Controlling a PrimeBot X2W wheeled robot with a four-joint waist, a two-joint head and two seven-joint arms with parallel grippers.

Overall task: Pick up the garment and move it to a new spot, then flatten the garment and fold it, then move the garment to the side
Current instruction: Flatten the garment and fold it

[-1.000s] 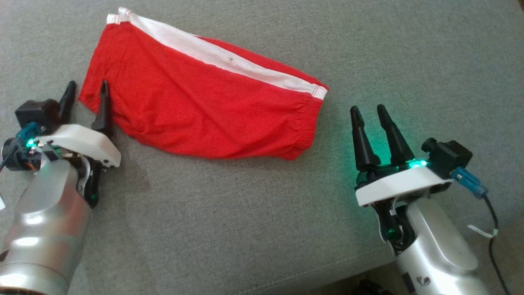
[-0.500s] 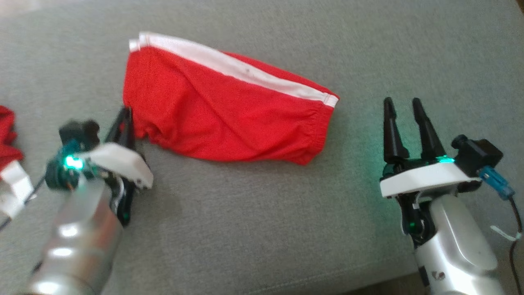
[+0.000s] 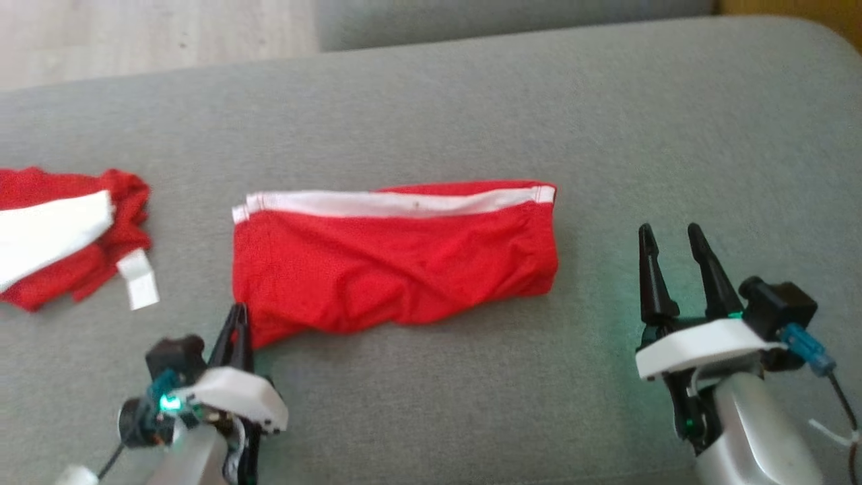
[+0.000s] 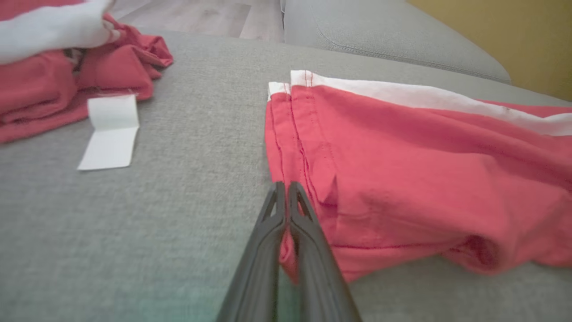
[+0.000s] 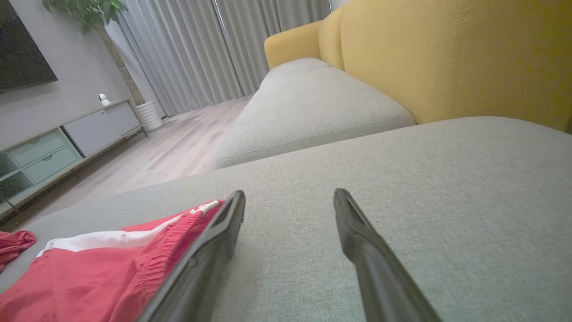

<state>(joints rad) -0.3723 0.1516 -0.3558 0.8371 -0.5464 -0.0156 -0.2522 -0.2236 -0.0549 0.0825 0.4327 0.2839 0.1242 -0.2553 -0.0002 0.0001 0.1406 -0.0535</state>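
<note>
The red shorts (image 3: 390, 269) lie across the middle of the grey sofa cushion (image 3: 471, 108). The left hand (image 3: 236, 316) is closed on their near left corner. The right hand (image 3: 670, 232) stands wide, near their right end, not touching.

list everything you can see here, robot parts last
grey fabric sofa cushion: one, grey, under everything else
folded red garment with a white stripe: one, red and white, middle of the cushion
crumpled red and white garment: one, red and white, cushion's left end
white label strip: one, white, beside the crumpled garment
yellow sofa backrest: one, yellow, behind the cushion
left gripper: one, dark, shut on the folded garment's near corner
right gripper: one, dark, open, right of the folded garment
</note>
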